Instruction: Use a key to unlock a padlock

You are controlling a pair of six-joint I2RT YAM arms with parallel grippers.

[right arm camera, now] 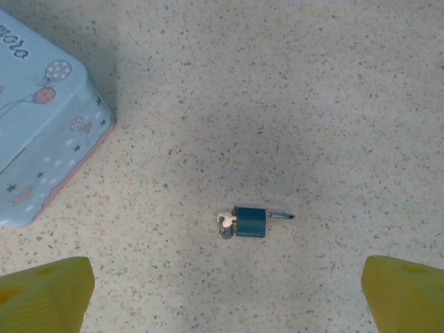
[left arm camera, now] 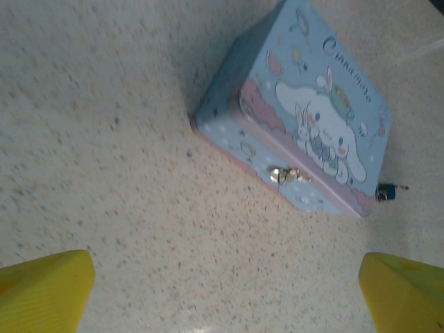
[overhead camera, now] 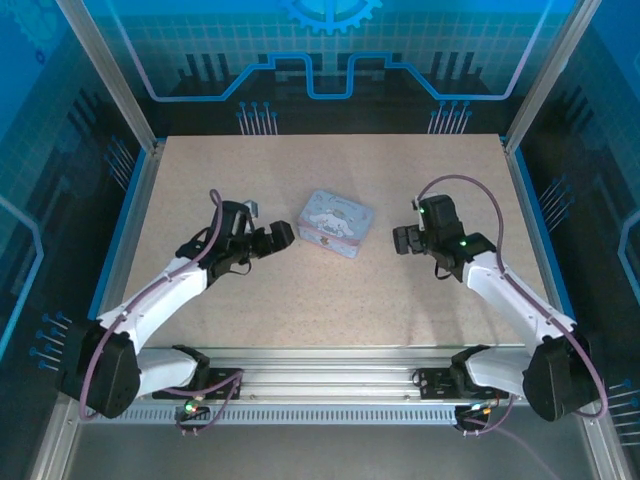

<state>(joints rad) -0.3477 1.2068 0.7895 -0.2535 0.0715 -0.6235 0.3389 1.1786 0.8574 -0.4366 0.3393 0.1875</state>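
Padlock (right arm camera: pixel 251 222) lies flat on the tabletop (right arm camera: pixel 333 104), near a corner of the blue cartoon tin (right arm camera: pixel 41 132) but apart from it. A silver key (right arm camera: pixel 225 223) sits at one end of it, seemingly in the keyhole, though it is too small to be sure. The right gripper (overhead camera: pixel 403 240) hangs above the padlock, angled down, its yellow fingers (right arm camera: pixel 48 295) spread wide and holding nothing. The left gripper (overhead camera: pixel 283 234) reaches in from the tin's other side, likewise open and empty, facing the tin's clasp (left arm camera: pixel 283 175).
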